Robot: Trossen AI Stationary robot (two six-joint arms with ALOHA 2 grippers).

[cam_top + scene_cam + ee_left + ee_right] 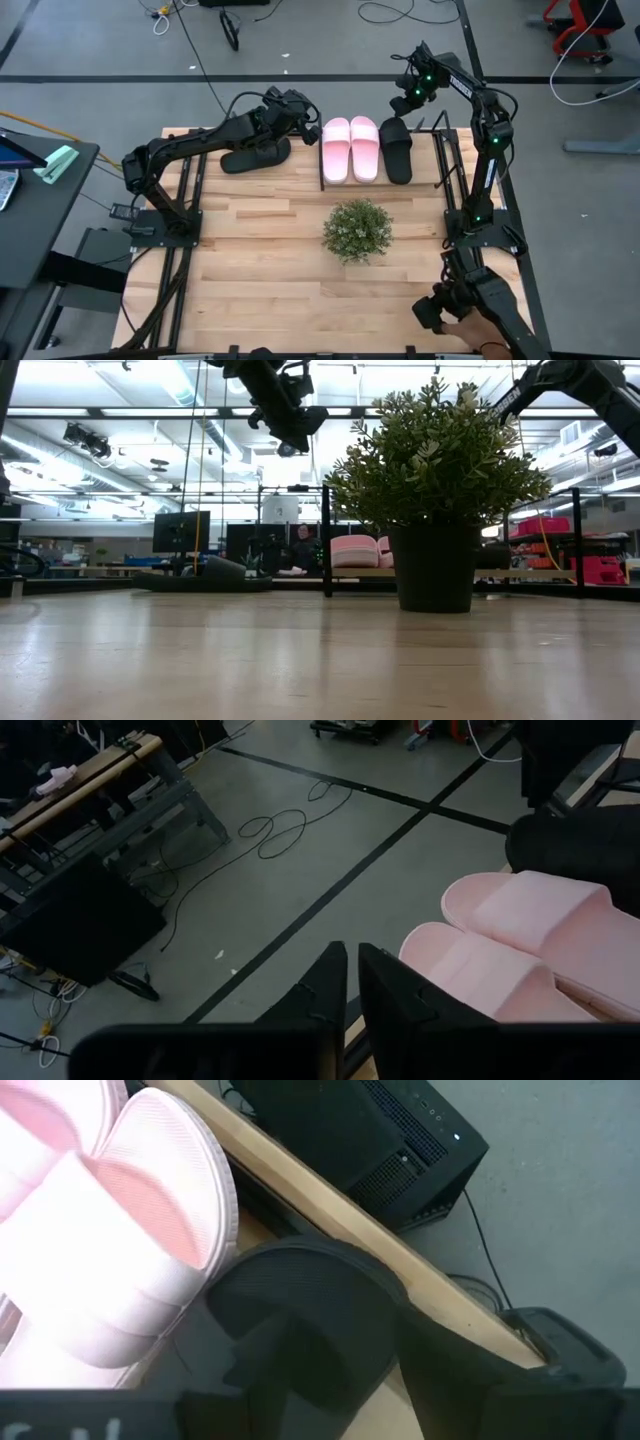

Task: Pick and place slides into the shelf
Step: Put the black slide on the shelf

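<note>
Slides: 2 pink (350,148) and 1 black (396,149) sit in the shelf (441,158) at the worktop's far edge. Another black slide (255,156) lies outside, half hidden under the left tool (310,133), pinched shut and empty. The right tool (404,98) stands part open.

Four cameras: one overhead, one at table height, one on each wrist.
The high view looks down at a slant; the low view faces level past the plant (437,460); both wrist views look closely down on the pink slides (520,950).
</note>
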